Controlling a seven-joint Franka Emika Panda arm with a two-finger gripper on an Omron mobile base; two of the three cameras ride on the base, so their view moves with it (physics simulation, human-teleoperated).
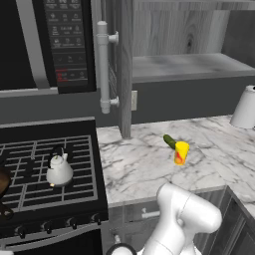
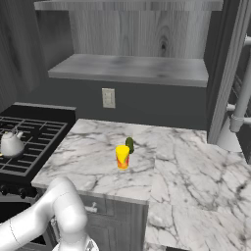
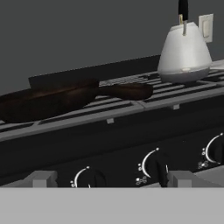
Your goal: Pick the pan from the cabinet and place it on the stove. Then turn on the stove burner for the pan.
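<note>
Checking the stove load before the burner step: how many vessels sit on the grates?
2: the pan at the stove's left, the kettle on a grate further right. None seems hidden.

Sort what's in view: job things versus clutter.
Job: pan on the stove, knobs, open cabinet, gripper.
Clutter: kettle, microwave, yellow cup, paper towel roll, wall socket.

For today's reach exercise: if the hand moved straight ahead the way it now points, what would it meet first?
Most likely the stove's front panel, about at the middle knob between the open hand's fingertips; depth is uncertain.
</note>
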